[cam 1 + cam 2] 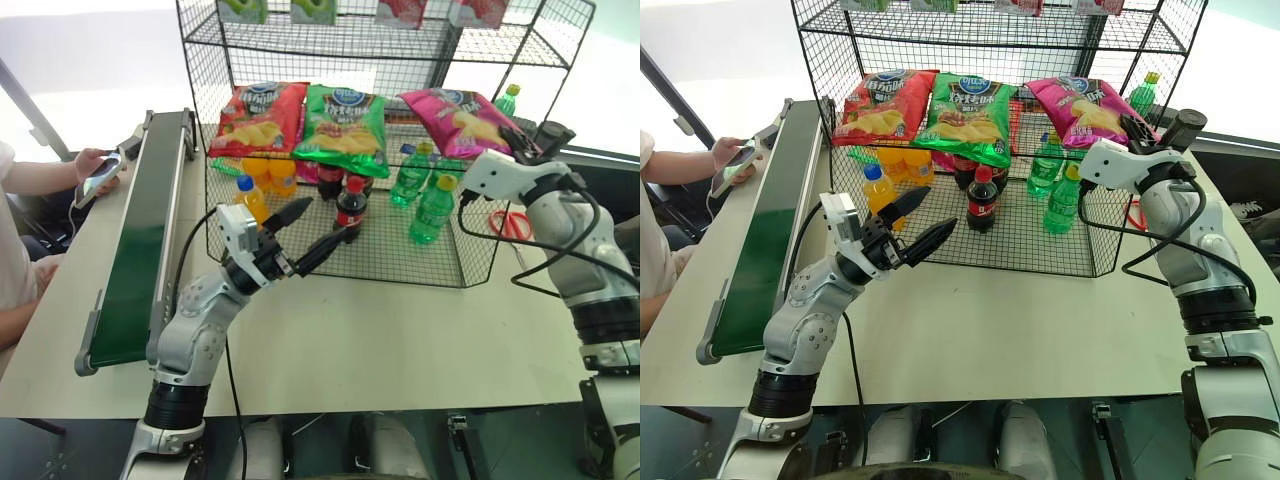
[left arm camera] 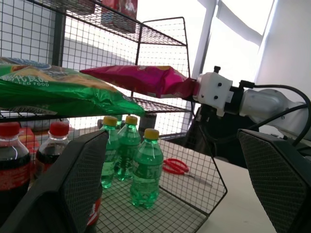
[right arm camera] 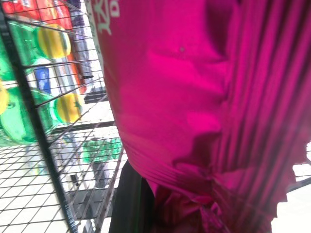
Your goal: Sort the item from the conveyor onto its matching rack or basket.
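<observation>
Nearly done: the right pincer (image 1: 522,146) is clamped on the pink bag (image 1: 455,118), already lying on the rack's (image 1: 400,265) middle tier, right of the green bag (image 1: 345,128); release remains. The left pincer (image 1: 315,232) gapes empty.

We can read little here. On the green bag (image 2: 58,92), in the left wrist view, white capitals spell what seems to be "FOOD", the letters before it too small to tell. The round blue logos on the pink bag (image 1: 1080,108) and red bag (image 1: 883,104) stay illegible.
</observation>
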{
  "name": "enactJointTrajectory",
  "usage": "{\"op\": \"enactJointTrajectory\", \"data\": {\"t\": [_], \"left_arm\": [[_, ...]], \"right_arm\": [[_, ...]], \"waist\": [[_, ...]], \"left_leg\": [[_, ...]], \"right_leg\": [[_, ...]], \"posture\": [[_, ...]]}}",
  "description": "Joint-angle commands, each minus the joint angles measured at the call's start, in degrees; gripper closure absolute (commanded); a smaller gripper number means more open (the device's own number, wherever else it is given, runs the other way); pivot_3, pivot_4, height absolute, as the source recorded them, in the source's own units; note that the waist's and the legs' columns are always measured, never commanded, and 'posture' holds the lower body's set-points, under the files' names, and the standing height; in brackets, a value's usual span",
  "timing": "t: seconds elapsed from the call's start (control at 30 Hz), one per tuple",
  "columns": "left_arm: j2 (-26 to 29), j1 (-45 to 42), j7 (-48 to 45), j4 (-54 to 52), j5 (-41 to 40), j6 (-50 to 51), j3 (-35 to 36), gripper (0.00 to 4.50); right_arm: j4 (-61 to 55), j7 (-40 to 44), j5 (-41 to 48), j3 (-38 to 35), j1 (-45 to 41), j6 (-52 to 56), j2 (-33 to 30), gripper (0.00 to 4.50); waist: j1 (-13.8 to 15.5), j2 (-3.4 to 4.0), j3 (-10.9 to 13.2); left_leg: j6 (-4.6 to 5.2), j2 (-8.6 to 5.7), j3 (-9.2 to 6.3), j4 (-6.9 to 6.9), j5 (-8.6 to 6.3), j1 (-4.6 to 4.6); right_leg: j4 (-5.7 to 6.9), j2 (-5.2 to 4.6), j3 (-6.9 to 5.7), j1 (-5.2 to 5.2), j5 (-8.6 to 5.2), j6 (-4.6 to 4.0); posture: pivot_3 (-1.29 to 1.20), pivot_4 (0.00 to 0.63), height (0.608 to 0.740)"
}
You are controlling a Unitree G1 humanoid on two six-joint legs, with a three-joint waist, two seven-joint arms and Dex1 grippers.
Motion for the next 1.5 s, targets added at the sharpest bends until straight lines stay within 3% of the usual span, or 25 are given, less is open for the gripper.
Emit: {"op": "enactJointTrajectory", "data": {"t": [0.03, 0.3, 0.53, 0.77, 1.03, 1.13, 1.37, 1.5], "left_arm": [[-0.6, -0.9, 0.1, -1.6, -0.2, -1.6, -0.2, 0.0], [-1.2, -0.6, -0.4, -2.0, -1.4, -0.8, -0.2, 0.0], [-1.2, -0.3, -0.4, -1.2, 0.9, -2.2, -1.0, 0.0], [-1.2, -0.5, -1.1, -0.3, 1.9, -2.7, -2.1, 0.0], [-0.7, -0.4, -1.4, -0.3, 3.0, -3.4, -2.9, 0.0], [-0.6, -0.2, -1.3, -0.5, 3.1, -3.4, -2.9, 0.0], [-0.8, -0.4, -1.1, -0.7, 3.8, -3.5, -3.3, 0.0], [-1.0, -0.3, -0.9, -1.0, 3.9, -3.4, -3.5, 0.0]], "right_arm": [[-0.6, -0.1, 1.2, -1.0, -1.5, 1.1, 0.5, 3.85], [-3.7, 2.6, 4.6, -1.8, -1.2, 1.4, 0.9, 0.05], [-9.5, 12.5, 11.8, -3.8, 0.0, 1.0, -1.9, 0.05], [-13.6, 22.3, 28.8, -8.0, 2.5, 3.9, 2.9, 0.05], [-15.6, 21.1, 34.0, -10.7, 4.6, 3.6, 6.5, 0.05], [-15.1, 21.3, 33.7, -10.2, 5.5, 2.4, 6.2, 0.9], [-11.2, 20.1, 29.2, -8.6, 5.6, -3.8, 3.8, 4.44], [-8.1, 15.9, 21.2, -6.3, 3.0, -10.3, 0.2, 4.48]], "waist": [[0.0, 0.0, 0.0], [0.0, 0.0, 0.0], [-0.4, 0.0, 0.0], [-0.2, 0.0, 0.0], [0.0, 0.0, 0.0], [0.2, 0.0, 0.0], [0.2, 0.0, 0.0], [0.2, 0.03, 0.0]], "left_leg": [[0.0, 0.0, 0.0, 0.0, 0.0, 0.0], [0.0, 0.0, -0.01, 0.0, 0.0, 0.02], [0.02, 0.02, -0.04, 0.0, -0.01, 0.02], [0.08, 0.02, -0.05, 0.0, -0.04, 0.02], [0.36, 0.01, -0.05, 0.01, -0.2, 0.01], [0.38, 0.01, -0.05, 0.01, -0.21, 0.01], [0.39, 0.0, -0.04, 0.01, -0.22, 0.01], [0.37, -0.01, 0.0, 0.01, -0.21, 0.01]], "right_leg": [[0.0, 0.0, 0.0, 0.0, 0.0, 0.0], [0.0, 0.0, 0.0, 0.02, 0.0, 0.0], [0.02, 0.02, -0.01, 0.02, 0.0, 0.0], [0.01, 0.02, -0.01, 0.02, 0.01, -0.01], [0.01, -0.01, -0.02, 0.02, 0.01, -0.02], [0.01, -0.01, -0.02, 0.02, 0.01, -0.01], [0.0, -0.01, -0.02, 0.02, 0.01, -0.01], [0.01, -0.01, -0.01, 0.0, 0.01, -0.01]], "posture": [[0.0, 0.15, 0.74], [0.0, 0.15, 0.74], [0.0, 0.15, 0.74], [0.0, 0.15, 0.74], [0.0, 0.15, 0.74], [0.0, 0.15, 0.74], [0.0, 0.15, 0.74], [0.0, 0.15, 0.74]]}}
